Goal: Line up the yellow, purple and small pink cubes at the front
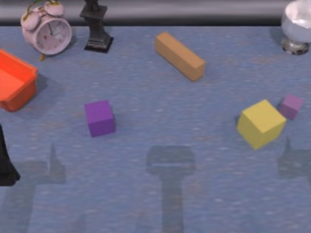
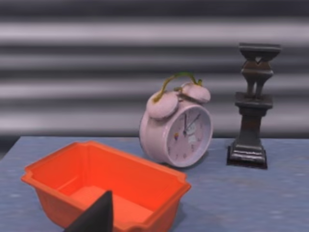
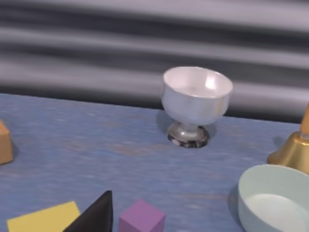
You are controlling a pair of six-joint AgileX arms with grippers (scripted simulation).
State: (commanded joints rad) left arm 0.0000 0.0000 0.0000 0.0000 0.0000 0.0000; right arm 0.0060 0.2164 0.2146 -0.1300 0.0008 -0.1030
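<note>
The yellow cube (image 1: pixel 261 124) sits at the right of the table, turned at an angle. The small pink cube (image 1: pixel 291 106) lies just behind and to the right of it, close to one corner. The purple cube (image 1: pixel 99 118) rests alone at centre left. My left arm (image 1: pixel 6 167) shows only at the left edge, away from every cube. In the left wrist view one dark finger (image 2: pixel 94 215) hangs over the orange bin (image 2: pixel 104 186). In the right wrist view one dark finger (image 3: pixel 94 215) stands between the yellow cube (image 3: pixel 43 220) and the pink cube (image 3: pixel 141 217). Neither gripper holds anything.
A long tan block (image 1: pixel 180 55) lies at the back centre. A pink alarm clock (image 1: pixel 46 30) and a dark statuette (image 1: pixel 97 26) stand at the back left. The orange bin (image 1: pixel 14 80) is at the left edge, a silver goblet (image 1: pixel 297 24) at the back right. A pale bowl (image 3: pixel 275 203) and a brass bell (image 3: pixel 294 150) sit near the goblet.
</note>
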